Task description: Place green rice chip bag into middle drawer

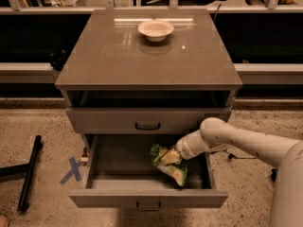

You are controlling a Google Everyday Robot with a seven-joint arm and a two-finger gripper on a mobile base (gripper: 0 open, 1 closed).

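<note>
The green rice chip bag [169, 165] lies crumpled inside the open middle drawer [147, 198], toward its right half. My gripper [169, 156] reaches in from the right over the drawer's right side and sits right at the bag's top, touching it. The white arm [236, 143] runs off to the lower right. The drawer is pulled fully out, its small dark handle [148, 205] at the front.
A white bowl [155, 29] stands on the cabinet top [142, 56] at the back. A shut drawer with a like handle [147, 126] sits above the open one. A dark pole [29, 171] and a blue X mark [72, 170] lie on the floor at left.
</note>
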